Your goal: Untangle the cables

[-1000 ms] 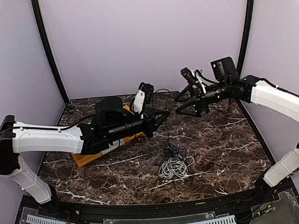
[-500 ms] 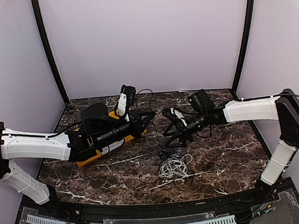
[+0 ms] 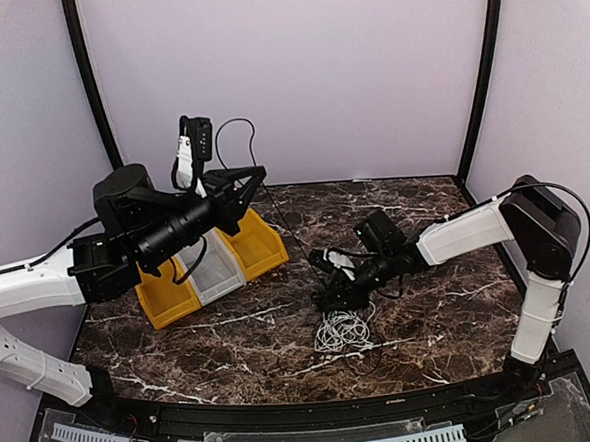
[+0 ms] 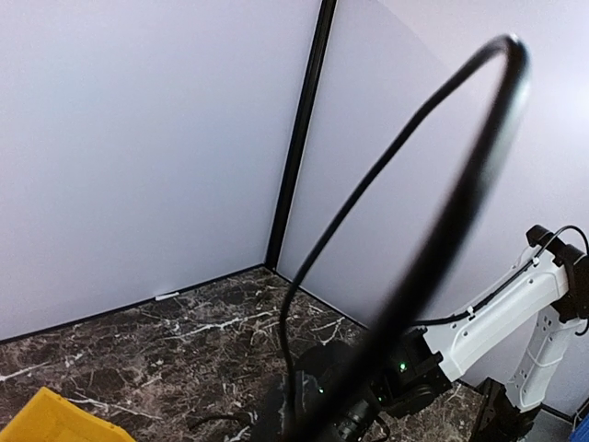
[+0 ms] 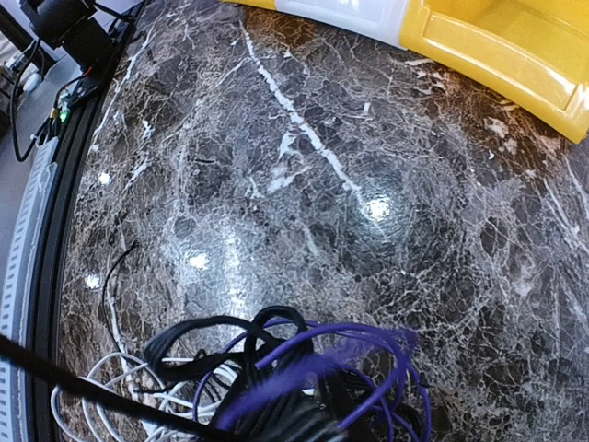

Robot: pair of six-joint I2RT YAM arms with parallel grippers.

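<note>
Above bins (image 3: 259,245), left gripper (image 3: 253,183) clamps black cable (image 4: 448,230); right gripper (image 3: 331,287) at tangle (image 3: 342,326), closure unclear.

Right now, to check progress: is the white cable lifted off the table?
No, the white cable lies coiled on the table.

Soft, even light filled the scene and left only faint shadows, while bright glare spots sat on the table (image 5: 375,208) and the near cable (image 4: 428,249) in the left wrist view was badly blurred.
</note>
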